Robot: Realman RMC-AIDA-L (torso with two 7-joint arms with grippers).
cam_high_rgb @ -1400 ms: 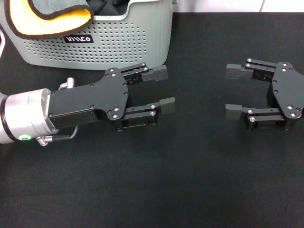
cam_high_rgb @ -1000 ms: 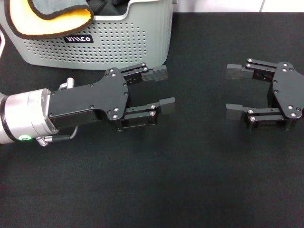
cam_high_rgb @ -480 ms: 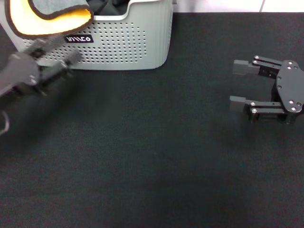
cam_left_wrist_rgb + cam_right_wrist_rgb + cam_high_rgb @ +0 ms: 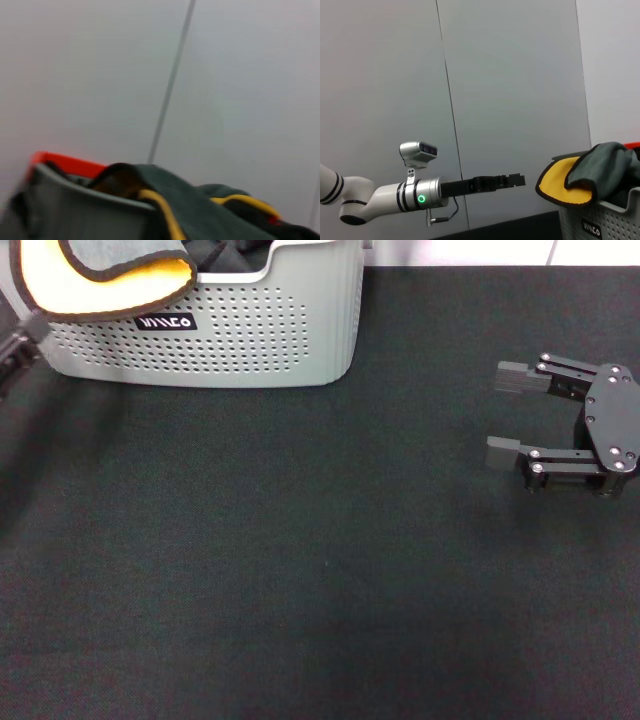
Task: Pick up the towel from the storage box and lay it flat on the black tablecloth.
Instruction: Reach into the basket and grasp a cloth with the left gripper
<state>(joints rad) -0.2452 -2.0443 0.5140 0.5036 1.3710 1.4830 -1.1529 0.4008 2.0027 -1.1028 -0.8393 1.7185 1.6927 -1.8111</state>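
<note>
My right jaws [image 4: 512, 416] hover wide open above the black tablecloth [image 4: 300, 570], well apart from the storage box [image 4: 260, 330]. The towel [image 4: 100, 275] hangs over the box's rim, orange-yellow side showing. My left jaws [image 4: 512, 180] sit raised beside the box; I cannot tell their gap.

A light grey-green perforated plastic storage box [image 4: 250, 325] is being seen at the far left of the large matte black tablecloth [image 4: 300, 570], with a fleece towel [image 4: 100, 280], grey-green over orange-yellow, draped over its rim. The black right gripper [image 4: 497, 414] is being held with fingers spread over the cloth's right side, well apart from the box. Only a blurred dark tip of the left gripper [image 4: 18, 345] is being shown at the left edge, just beside the box.
</note>
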